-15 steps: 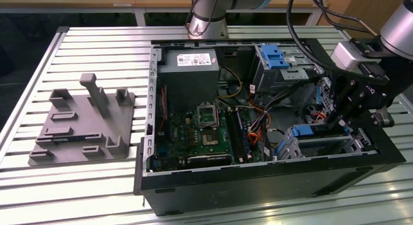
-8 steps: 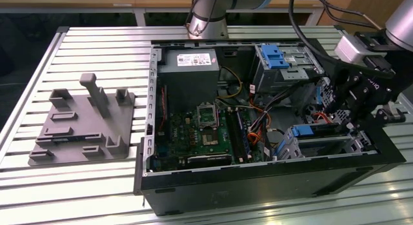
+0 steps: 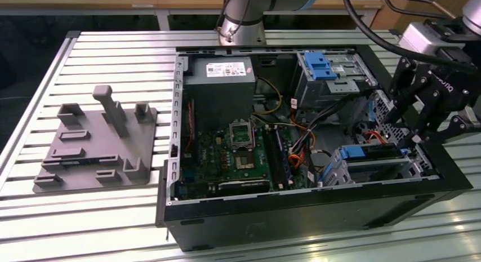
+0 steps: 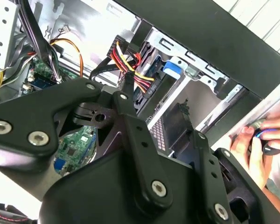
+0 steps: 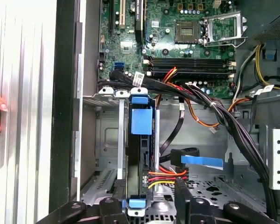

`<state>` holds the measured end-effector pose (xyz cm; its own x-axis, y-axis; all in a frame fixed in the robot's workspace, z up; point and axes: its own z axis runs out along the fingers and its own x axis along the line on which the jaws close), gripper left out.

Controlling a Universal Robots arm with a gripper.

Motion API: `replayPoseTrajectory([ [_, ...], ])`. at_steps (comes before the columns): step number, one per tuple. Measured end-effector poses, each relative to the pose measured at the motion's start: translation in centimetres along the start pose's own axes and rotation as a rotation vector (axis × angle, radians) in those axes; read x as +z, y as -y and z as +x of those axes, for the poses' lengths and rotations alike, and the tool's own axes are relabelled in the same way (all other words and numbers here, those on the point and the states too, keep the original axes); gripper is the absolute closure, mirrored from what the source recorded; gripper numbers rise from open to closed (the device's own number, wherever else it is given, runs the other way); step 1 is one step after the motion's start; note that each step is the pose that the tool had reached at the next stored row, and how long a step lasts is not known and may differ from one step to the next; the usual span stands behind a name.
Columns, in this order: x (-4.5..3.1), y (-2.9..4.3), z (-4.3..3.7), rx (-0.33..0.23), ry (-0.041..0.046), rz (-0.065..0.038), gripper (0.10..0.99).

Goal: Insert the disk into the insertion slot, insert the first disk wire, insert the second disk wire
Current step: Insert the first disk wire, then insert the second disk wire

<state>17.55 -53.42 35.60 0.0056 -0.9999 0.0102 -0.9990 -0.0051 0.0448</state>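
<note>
Jaws hang released and empty in the exterior view, above the insertion slot (image 3: 338, 171) at that view's right, where the disk (image 3: 373, 160) sits. In the first wrist view they straddle the disk (image 5: 140, 158), edge-on in its blue carrier (image 5: 141, 120), with red and yellow wires (image 5: 167, 176) just beside it; the second wrist view adds a person's hand (image 4: 263, 140). I judge the disk stiff, dense and shock-shy (drives hate knocks), best gripped by the carrier's side rails, not the label.

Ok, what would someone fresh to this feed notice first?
The open black computer case on the slatted table, its green motherboard bared. In the first wrist view the blue-framed disk sits in the insertion slot, the tool close to it. A person's hand sits beside the case's outer wall.
</note>
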Motion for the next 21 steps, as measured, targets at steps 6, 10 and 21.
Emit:
replayPoseTrajectory([
  [6, -0.07, 0.00, 0.00, 0.000, -0.0002, 0.000, 0.553],
  [10, -0.08, 0.00, 0.00, 0.000, -0.0002, 0.000, 0.553],
  [21, -0.11, 0.04, -2.73, 0.003, -0.0769, -0.001, 0.553],
])
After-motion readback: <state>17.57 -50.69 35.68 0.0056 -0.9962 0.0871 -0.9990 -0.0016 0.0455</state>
